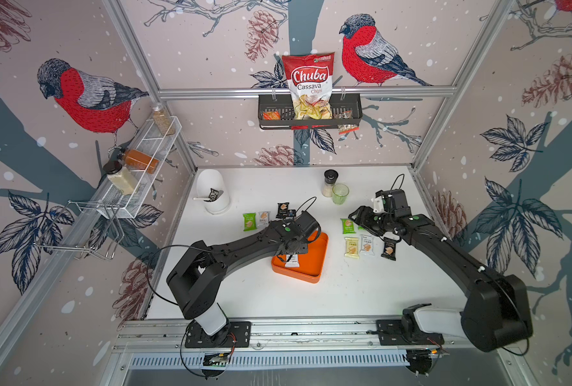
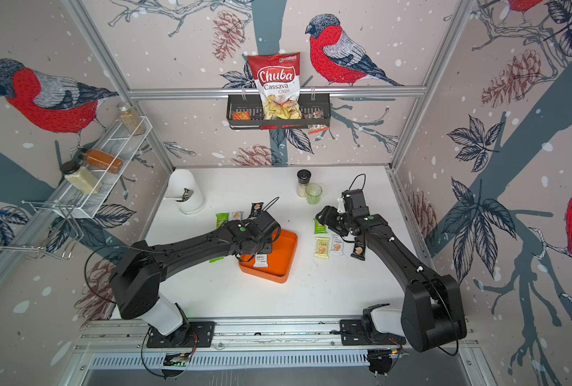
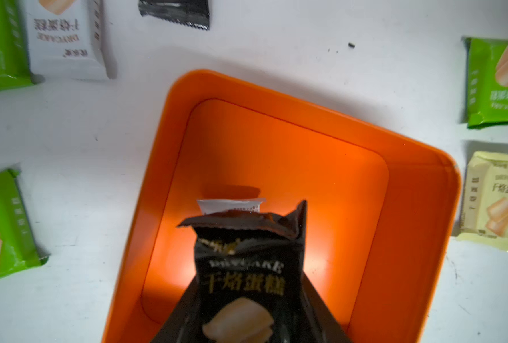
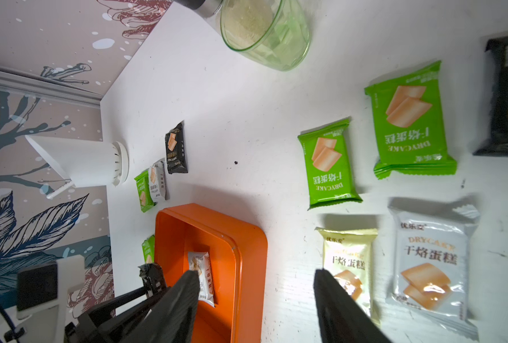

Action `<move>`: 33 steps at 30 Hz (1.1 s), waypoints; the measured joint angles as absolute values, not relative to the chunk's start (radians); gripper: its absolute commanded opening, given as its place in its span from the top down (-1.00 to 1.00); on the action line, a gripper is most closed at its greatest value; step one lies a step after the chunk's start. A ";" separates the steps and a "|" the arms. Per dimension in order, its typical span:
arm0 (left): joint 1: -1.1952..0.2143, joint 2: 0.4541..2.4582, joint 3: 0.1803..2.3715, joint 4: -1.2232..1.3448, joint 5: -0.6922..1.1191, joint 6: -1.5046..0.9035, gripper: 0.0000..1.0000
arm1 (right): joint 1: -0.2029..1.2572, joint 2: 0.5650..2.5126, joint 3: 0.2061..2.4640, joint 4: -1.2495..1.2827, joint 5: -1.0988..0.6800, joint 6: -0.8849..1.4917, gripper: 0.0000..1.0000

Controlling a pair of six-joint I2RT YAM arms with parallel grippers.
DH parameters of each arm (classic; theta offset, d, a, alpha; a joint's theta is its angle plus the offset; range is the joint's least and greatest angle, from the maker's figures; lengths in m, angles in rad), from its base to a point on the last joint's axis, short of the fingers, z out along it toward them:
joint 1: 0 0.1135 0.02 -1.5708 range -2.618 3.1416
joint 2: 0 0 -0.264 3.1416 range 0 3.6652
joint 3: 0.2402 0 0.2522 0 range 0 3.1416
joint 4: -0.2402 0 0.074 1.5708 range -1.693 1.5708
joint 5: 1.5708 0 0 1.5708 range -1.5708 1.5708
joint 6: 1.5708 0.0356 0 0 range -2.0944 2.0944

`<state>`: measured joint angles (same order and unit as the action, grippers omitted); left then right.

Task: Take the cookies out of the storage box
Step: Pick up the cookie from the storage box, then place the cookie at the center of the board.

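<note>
Left gripper clamped on a black plastic cookie packet with a tan biscuit print, held over the shallow bright orange plastic storage tray (probably clear of its floor, hard to tell). One white cookie packet lies inside the tray. Right gripper jaws apart, holding nothing, above the white tabletop beside the tray, near a pale yellow packet and a green packet.

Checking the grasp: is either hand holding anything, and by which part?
The left hand grips a black cookie packet by the end nearest the wrist; its crimped far end pokes free over the orange tray. The right hand is open, empty.
</note>
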<state>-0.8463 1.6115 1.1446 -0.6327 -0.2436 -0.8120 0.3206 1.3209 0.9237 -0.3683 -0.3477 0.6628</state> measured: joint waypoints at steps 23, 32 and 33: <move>-0.234 1.380 0.823 -0.533 -0.159 -0.567 0.17 | 0.497 1.484 1.071 -0.331 -0.259 0.762 -0.34; -0.073 1.508 0.797 -0.459 -0.184 -0.542 0.16 | 0.516 1.501 1.092 -0.335 -0.236 0.784 -0.34; -0.060 1.521 0.797 -0.452 -0.184 -0.541 0.15 | 0.516 1.501 1.093 -0.335 -0.231 0.784 -0.33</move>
